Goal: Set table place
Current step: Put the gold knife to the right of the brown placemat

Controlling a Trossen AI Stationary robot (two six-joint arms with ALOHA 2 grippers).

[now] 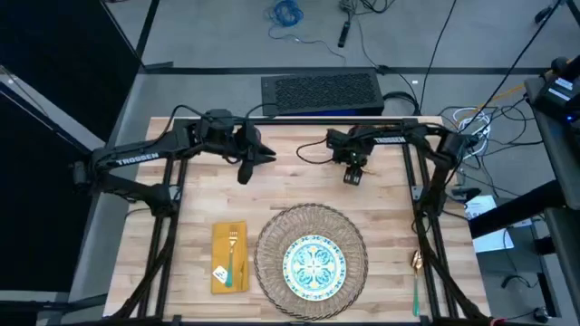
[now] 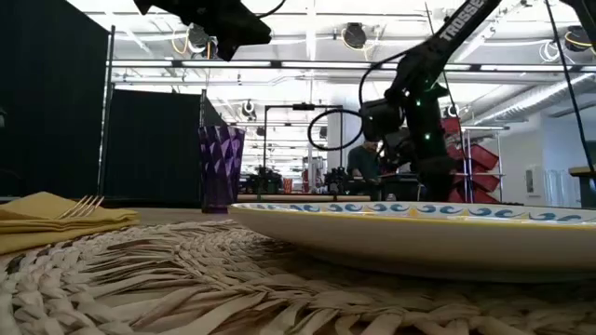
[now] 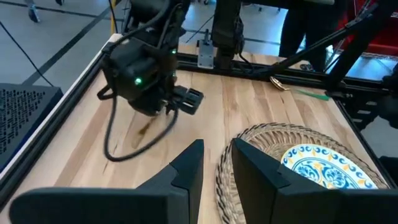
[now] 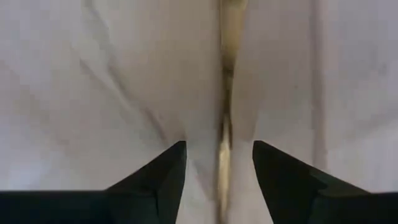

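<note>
Beneath the released right gripper (image 4: 218, 163), a gold cutlery piece (image 4: 226, 93), long axis in line with its reach.

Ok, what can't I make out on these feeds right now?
- Right wrist view: everything past the right gripper is blurred. There is only a gold streak on a pale ground, and I cannot tell what it is.
- High view: the purple tumbler shows only in the low view. I cannot find it from above.
- Low view: the plate and the mat fill the foreground, so the spoon is out of sight.
</note>
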